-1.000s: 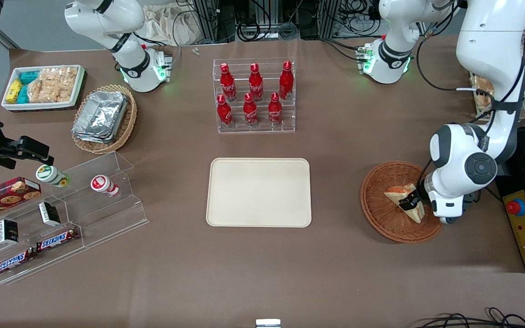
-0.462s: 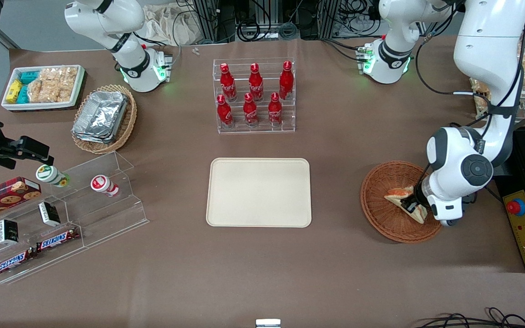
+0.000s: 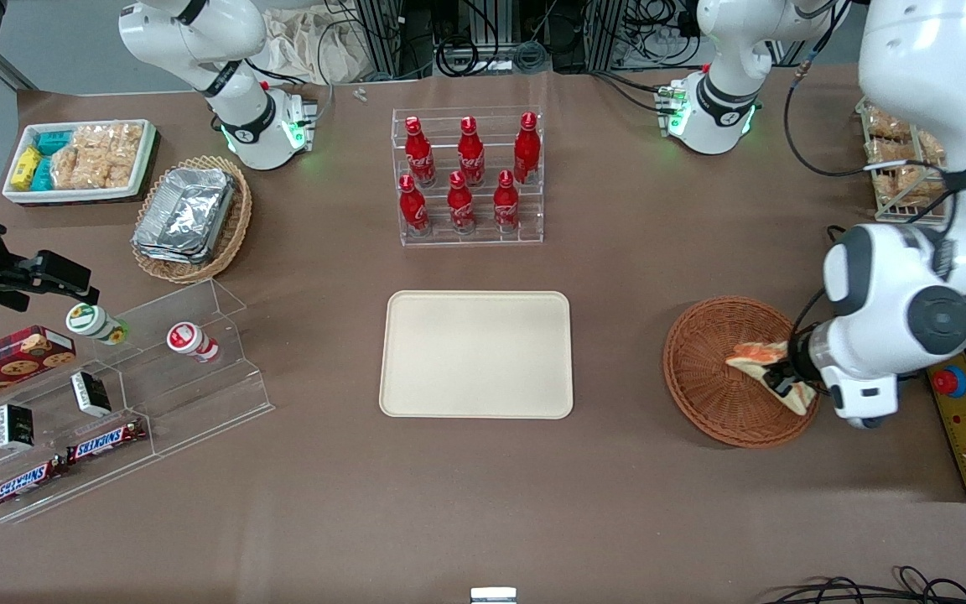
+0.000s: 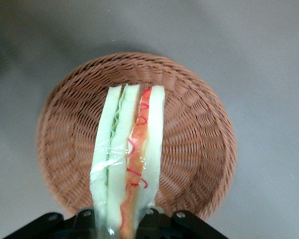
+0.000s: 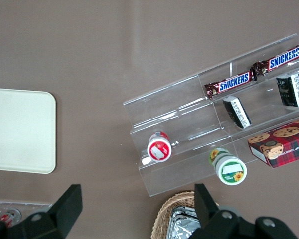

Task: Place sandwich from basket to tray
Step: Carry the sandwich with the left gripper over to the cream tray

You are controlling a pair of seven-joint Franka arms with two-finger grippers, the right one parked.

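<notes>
Here the working arm bends down over the basket (image 3: pixel 722 377), its tool (image 3: pixel 783 382) clamped on the sandwich (image 3: pixel 764 362), which hangs lifted above the weave near the rim toward the working arm's end of the worktop (image 3: pixel 617 486). In the wrist view the wrapped sandwich (image 4: pixel 129 159) stands edge-on between the fingers (image 4: pixel 84 219), above the basket (image 4: pixel 199 144). The tray (image 3: pixel 476 354) lies bare, well apart, with open worktop between.
</notes>
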